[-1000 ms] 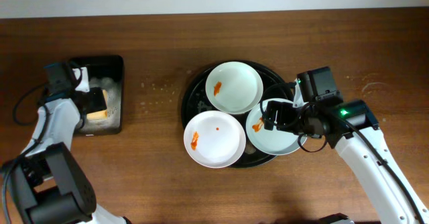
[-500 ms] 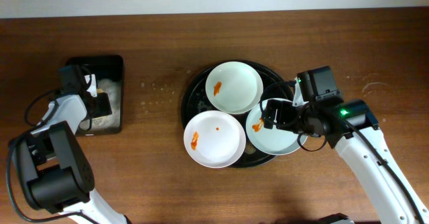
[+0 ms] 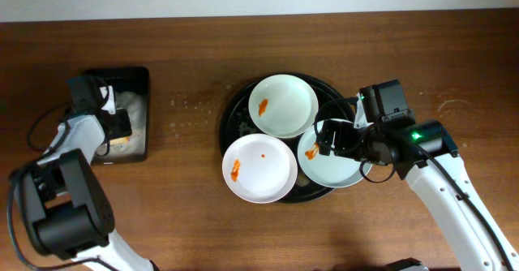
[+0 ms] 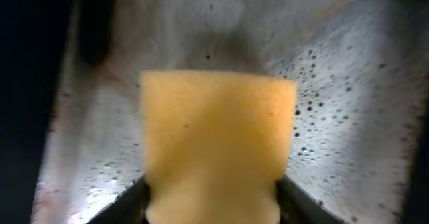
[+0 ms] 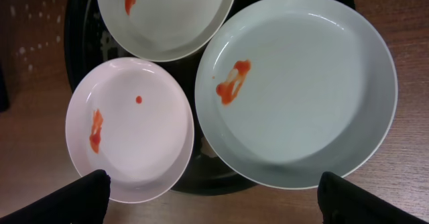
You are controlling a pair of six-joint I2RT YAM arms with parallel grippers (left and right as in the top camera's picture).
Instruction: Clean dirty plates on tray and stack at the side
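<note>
Dark wooden tabletop (image 3: 186, 52): three smeared plates (image 3: 283, 105) crowd the black tray (image 3: 229, 109), two overhanging its rim. The right pincer (image 5: 211, 197) hangs spread and empty above the rightmost one. The left pincer (image 4: 211, 200) straddles the sponge (image 4: 214, 130) in the tub (image 3: 138, 80) — gripped or not, I cannot tell. A weak hold would drop it — a nudge could tip a plate.

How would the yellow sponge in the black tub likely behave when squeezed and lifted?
The sponge looks porous and soft, so it would probably squash between the fingers of the left gripper. Droplets and foam in the tub suggest it is soaked: likely heavier than it looks, and drippy.
</note>
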